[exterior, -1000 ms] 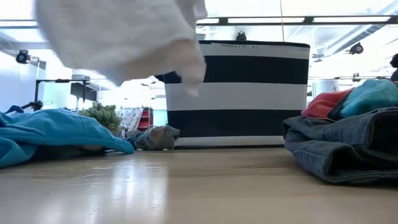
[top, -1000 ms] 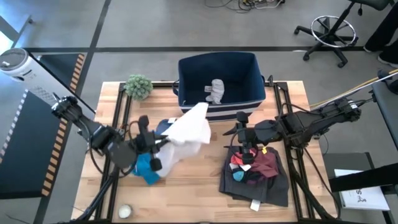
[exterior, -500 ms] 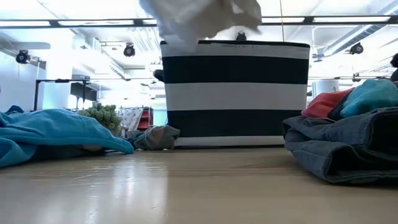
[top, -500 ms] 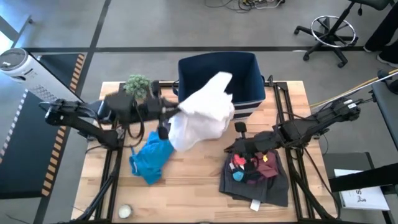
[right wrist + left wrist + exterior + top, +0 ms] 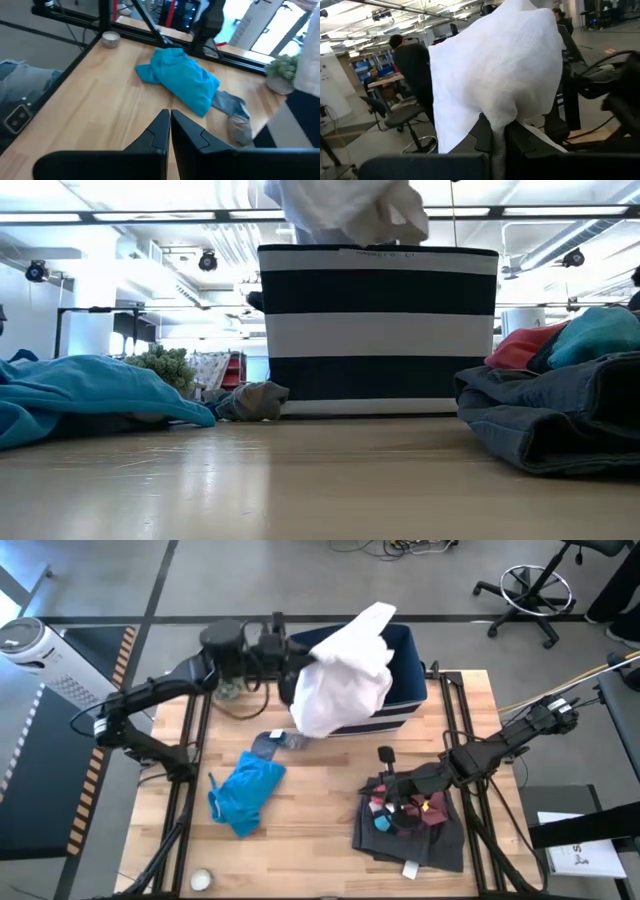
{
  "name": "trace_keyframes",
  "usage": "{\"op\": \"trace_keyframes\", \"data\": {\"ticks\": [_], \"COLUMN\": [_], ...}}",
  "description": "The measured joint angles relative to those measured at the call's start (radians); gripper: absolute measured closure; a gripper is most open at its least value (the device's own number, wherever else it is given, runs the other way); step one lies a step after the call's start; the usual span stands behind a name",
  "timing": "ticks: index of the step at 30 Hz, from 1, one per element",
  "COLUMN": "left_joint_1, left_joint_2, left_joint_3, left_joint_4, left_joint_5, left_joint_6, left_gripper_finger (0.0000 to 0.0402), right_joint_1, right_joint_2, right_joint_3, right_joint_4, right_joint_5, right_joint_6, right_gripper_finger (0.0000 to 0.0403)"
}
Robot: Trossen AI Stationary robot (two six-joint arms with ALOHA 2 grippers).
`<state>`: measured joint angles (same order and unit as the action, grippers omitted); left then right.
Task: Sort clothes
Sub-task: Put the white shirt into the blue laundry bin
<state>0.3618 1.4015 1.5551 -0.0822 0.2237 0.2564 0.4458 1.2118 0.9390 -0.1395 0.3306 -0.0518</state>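
A large white garment (image 5: 345, 675) hangs over the navy striped bin (image 5: 412, 665) at the table's far edge, with my left gripper (image 5: 293, 655) shut on it. A bright blue garment (image 5: 245, 792) and a small grey piece (image 5: 275, 743) lie on the table's left half. Jeans, maroon, red and teal clothes form a pile (image 5: 415, 830) at the near right. My right gripper (image 5: 383, 808) is shut and empty (image 5: 169, 116) at that pile's left edge; whether it touches the pile cannot be told. My left gripper pinches a bunched fold of the white garment (image 5: 498, 131) between its two fingers. The fingers come about level from the table's left side, high above the bin's left wall. The garment is lifted clear of the table and drapes slack over the bin's opening and front wall (image 5: 322, 720).
A small green plant (image 5: 165, 365) stands left of the bin (image 5: 378, 330). A small round object (image 5: 201, 880) lies at the near left corner. Bare wood lies between the blue garment and the pile. A person in dark clothes (image 5: 412, 65) shows beyond the table.
My left gripper has risen and swung from the table's left middle toward the far edge, carrying the white garment up and over the bin. My right gripper has moved toward the near edge and down at the pile of clothes.
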Motion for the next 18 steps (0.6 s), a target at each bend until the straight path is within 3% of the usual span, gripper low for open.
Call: {"op": "trace_keyframes", "data": {"ticks": [3, 8, 18], "left_joint_1": [0.070, 0.152, 0.278], "left_joint_2": [0.072, 0.185, 0.314], "left_joint_3": [0.079, 0.170, 0.179], "left_joint_4": [-0.017, -0.057, -0.163], "left_joint_5": [0.075, 0.086, 0.277], "left_joint_6": [0.016, 0.071, 0.107], "left_gripper_finger": [0.0401, 0.0401, 0.0401], "right_joint_1": [-0.001, -0.001, -0.007], "right_joint_2": [0.000, 0.000, -0.008], "right_joint_3": [0.000, 0.000, 0.000], "right_joint_4": [-0.004, -0.005, -0.012], "right_joint_5": [0.017, 0.066, 0.092], "right_joint_6": [-0.011, -0.010, -0.008], "right_gripper_finger": [0.0403, 0.0403, 0.0403]}}
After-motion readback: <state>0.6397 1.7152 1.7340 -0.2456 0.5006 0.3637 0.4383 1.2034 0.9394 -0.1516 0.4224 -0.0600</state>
